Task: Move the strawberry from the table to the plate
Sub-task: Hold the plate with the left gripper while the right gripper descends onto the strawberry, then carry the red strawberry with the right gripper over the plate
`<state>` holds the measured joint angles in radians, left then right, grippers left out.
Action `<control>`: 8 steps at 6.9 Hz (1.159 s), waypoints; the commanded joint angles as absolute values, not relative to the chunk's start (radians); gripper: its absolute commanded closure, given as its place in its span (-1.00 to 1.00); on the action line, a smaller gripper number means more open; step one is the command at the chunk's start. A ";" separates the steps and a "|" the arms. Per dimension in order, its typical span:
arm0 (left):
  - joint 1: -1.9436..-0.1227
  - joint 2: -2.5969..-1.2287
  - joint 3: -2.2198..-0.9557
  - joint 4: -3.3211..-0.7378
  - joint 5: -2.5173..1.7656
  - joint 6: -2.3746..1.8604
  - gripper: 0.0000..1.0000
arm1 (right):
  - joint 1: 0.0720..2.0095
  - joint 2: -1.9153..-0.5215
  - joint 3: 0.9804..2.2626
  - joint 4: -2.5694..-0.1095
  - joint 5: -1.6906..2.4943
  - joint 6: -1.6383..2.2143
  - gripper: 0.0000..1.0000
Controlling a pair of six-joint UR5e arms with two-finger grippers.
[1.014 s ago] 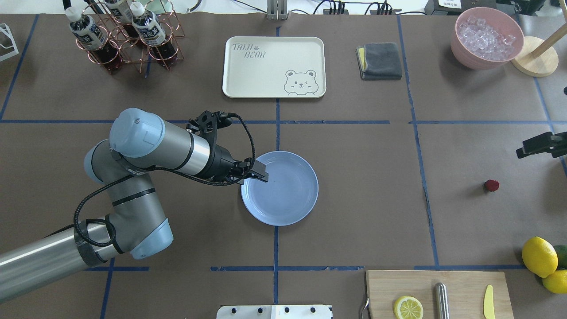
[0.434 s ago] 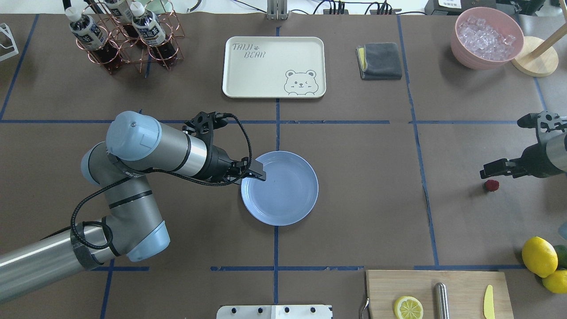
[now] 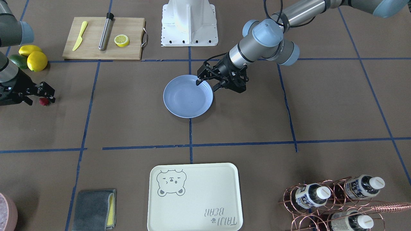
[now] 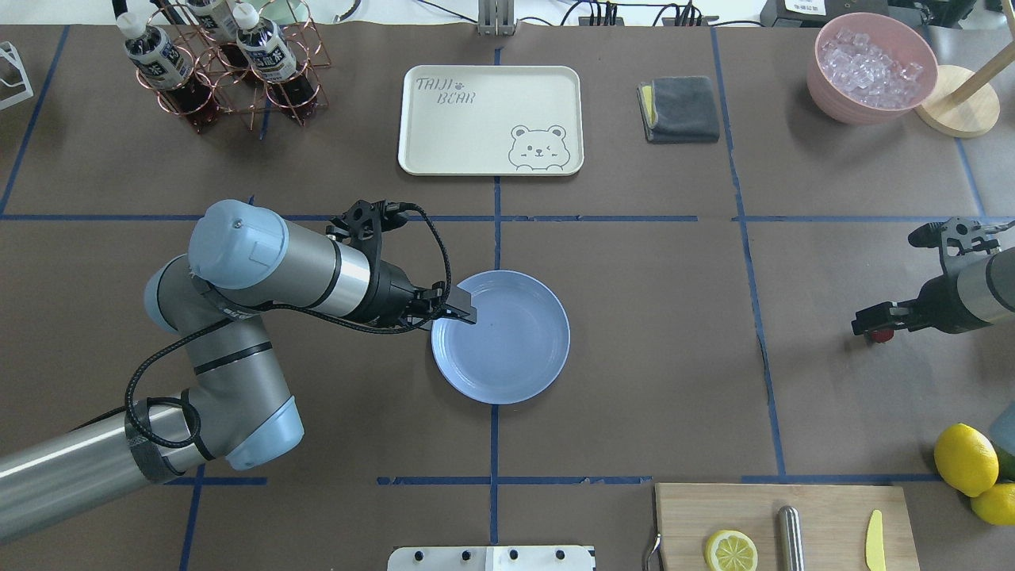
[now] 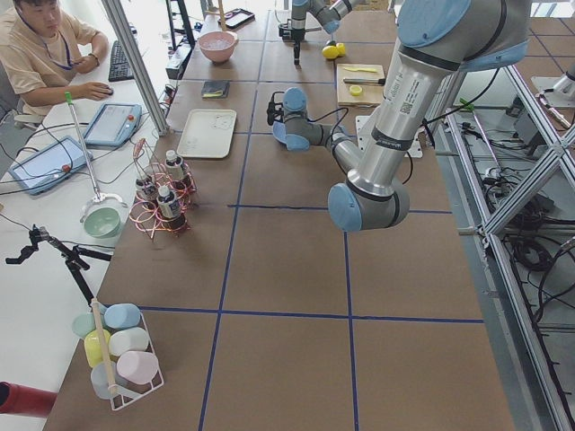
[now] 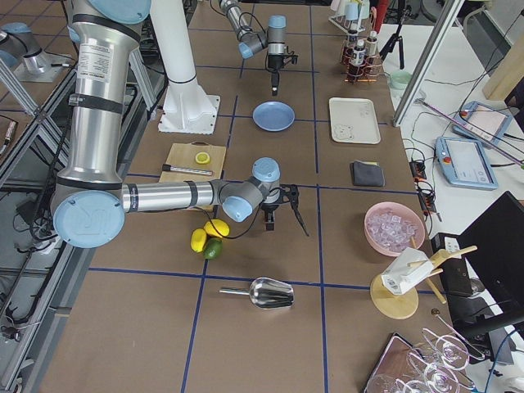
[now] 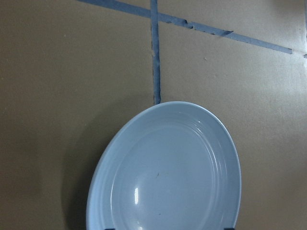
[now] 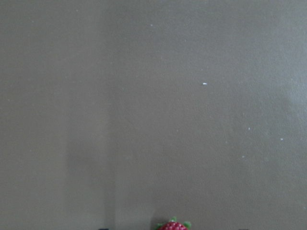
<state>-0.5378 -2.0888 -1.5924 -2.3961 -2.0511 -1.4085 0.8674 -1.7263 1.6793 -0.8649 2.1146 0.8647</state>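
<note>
We note the right pincer (image 3: 47,95) low over the table (image 4: 650,317), jaws spread, gripping nothing. The strawberry (image 3: 43,101) lies on the table just under its tips. The left pincer (image 3: 208,84) is likewise spread and empty, one tip over the rim of the plate (image 4: 515,357).

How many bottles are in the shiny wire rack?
3, all in the copper rack: in the front-facing view, first bottle at left, second bottle at right, third bottle below them. None seems hidden.
</note>
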 commanded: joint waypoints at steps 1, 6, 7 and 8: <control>-0.538 -2.086 -1.609 -2.396 -2.051 -1.416 -0.64 | 0.864 -1.730 1.675 -0.867 2.123 0.867 0.52; -0.540 -2.072 -1.637 -2.396 -2.051 -1.422 -0.66 | 0.864 -1.639 1.885 -1.016 2.198 1.080 1.00; -0.543 -2.047 -1.670 -2.396 -2.052 -1.422 -0.66 | 0.804 -1.549 1.885 -1.019 2.192 1.261 1.00; -0.552 -1.993 -1.736 -2.393 -2.051 -1.422 -0.66 | 0.704 -1.429 1.881 -1.019 2.133 1.457 1.00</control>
<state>-0.5442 -2.0417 -1.6745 -2.3953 -2.0518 -1.4220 0.8003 -1.5582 1.8741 -1.0086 2.1791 1.2306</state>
